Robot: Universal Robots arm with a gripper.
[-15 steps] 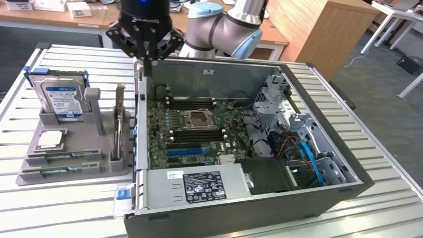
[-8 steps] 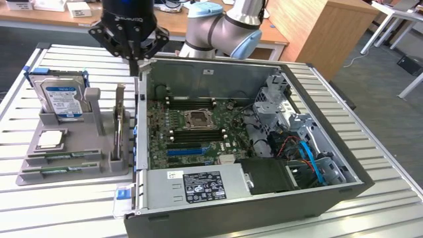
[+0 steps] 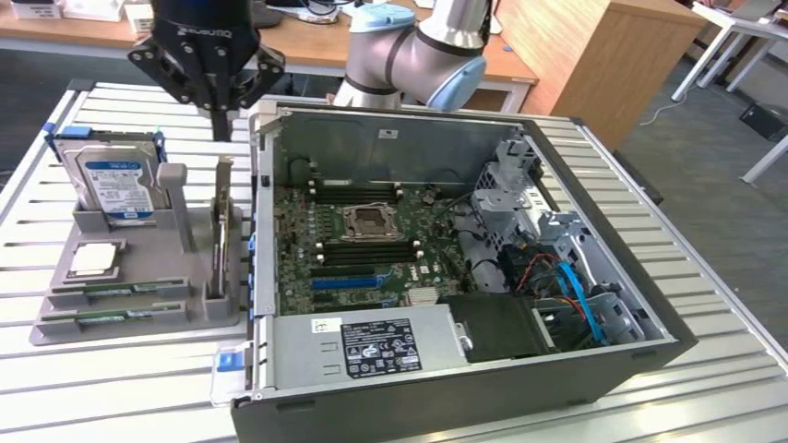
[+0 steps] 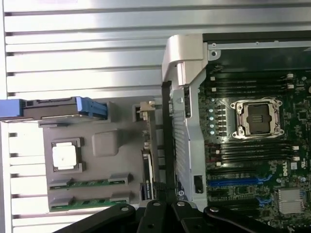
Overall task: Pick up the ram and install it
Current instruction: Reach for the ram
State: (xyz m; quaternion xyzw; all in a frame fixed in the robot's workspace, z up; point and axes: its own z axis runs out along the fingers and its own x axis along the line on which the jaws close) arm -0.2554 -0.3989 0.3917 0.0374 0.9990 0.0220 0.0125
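Green narrow ram sticks point(image 3: 117, 289) lie slotted in the grey plastic holder point(image 3: 197, 303) on the slatted metal bench point(image 3: 124, 392), while the black pincer point(image 3: 221, 125) hangs above them, closed together and empty, so the approach is in hand and a grasp calls for parting first.

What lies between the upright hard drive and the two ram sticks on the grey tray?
A square silver processor lies flat in its pocket there, seen in the exterior and wrist views.

surface: slatted metal table point(image 3: 111, 392) | on it: grey parts holder point(image 3: 185, 325), open computer case point(image 3: 493, 395)
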